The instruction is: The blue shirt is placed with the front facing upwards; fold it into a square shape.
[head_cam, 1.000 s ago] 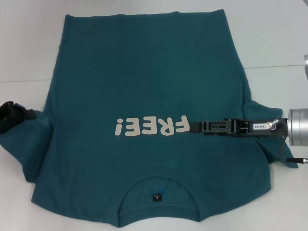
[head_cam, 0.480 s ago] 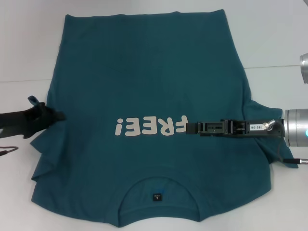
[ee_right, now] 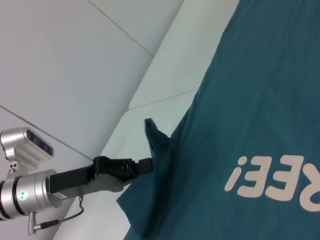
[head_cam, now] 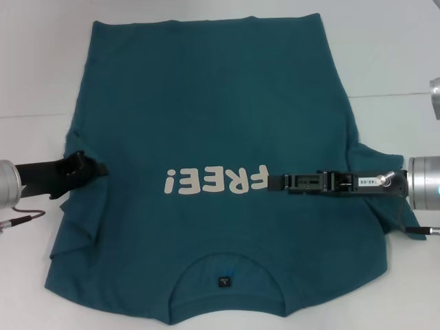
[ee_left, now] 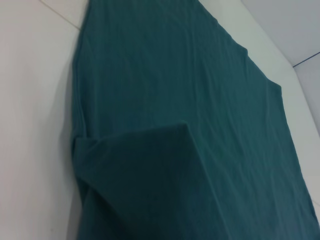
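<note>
1. Head view shows the whole blue shirt [head_cam: 206,137]: the collar [head_cam: 227,285] sits just inside the picture's near edge and the bottom hem is in full view.
2. A small dark tag [head_cam: 223,281] shows inside the collar; what is printed on it is too small to read.
3. The shirt lies spread, front up, on the white table [head_cam: 392,55], long axis running near to far, collar near and bottom hem far. The white "FREE!" lettering [head_cam: 215,181] reads upside down from the head camera.
4. The left gripper [head_cam: 93,167] is over the shirt's left side, near the table's left edge, pinching the left sleeve [head_cam: 82,206], which is folded inward over the body. In the right wrist view the gripper [ee_right: 145,165] has a peak of cloth standing up from its tip.
5. The left wrist view shows cloth and white table, with a folded flap [ee_left: 150,170] raised over the flat body; the fingers themselves are not in it.
6. The right gripper [head_cam: 273,182] reaches in from the table's right edge, its tip beside the first letter. I cannot tell whether its jaws are spread or closed.
</note>
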